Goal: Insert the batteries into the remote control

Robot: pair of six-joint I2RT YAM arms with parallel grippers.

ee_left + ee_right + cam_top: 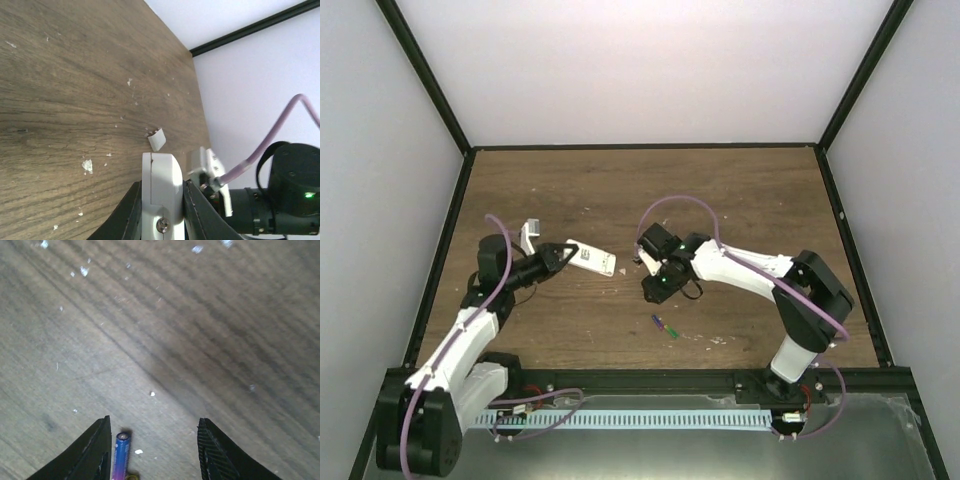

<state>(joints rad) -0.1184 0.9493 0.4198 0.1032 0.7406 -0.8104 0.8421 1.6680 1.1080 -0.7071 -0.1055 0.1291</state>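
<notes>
The right end effector (153, 419) hangs released over the purple-blue battery (120, 452) (near edge of the tabletop (740, 200)); centre it between the fingers before closing. The left end effector (161, 186) grips the remote control (161, 167) toward the left edge.

Left of centre, held above counter (750, 190): remote control (593, 259), one end between fingers of left tool (570, 254), other end pointing right. Small white piece (156, 139) on counter just beyond that end. Right of centre: batteries (665, 326) close together on counter, just in front of right tool (650, 292).
</notes>
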